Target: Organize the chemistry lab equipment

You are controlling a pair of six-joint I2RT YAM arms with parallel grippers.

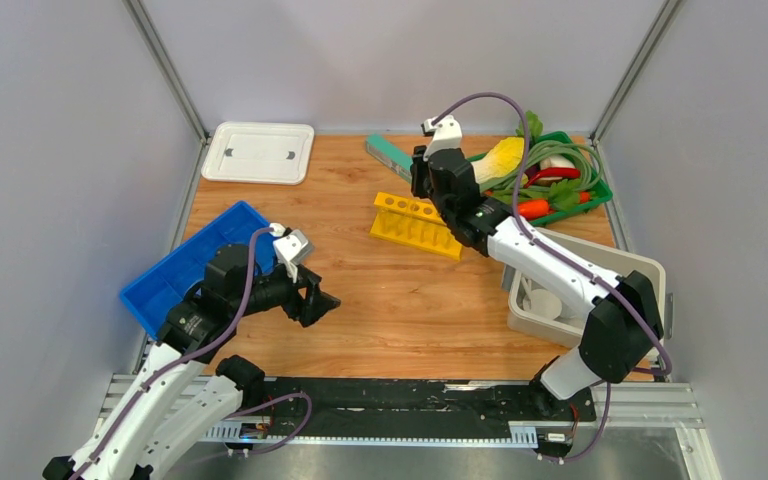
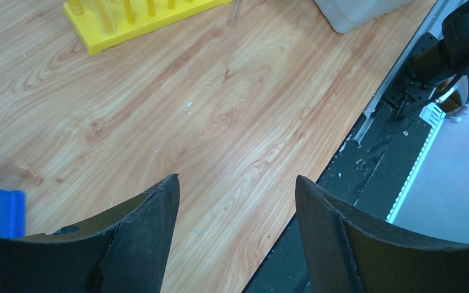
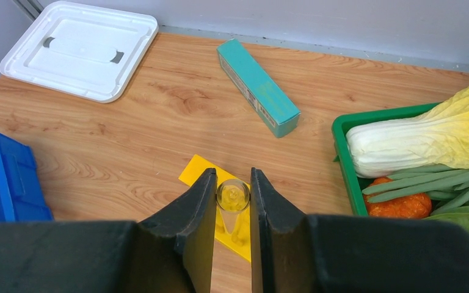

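tube point(image 3: 232, 196) (clear glass) clamped in right gripper point(image 3: 232, 182) over rack point(image 3: 198, 171); left gripper point(image 2: 237, 184) agape.

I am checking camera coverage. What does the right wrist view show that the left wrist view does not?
Only the right wrist view: the right tool shut on a clear glass tube, the white tray, the teal block, the green basket. Only the left wrist view: the open left tool, a corner of the grey bin, the black rail. Both: the yellow rack, the blue bin, the wooden table.
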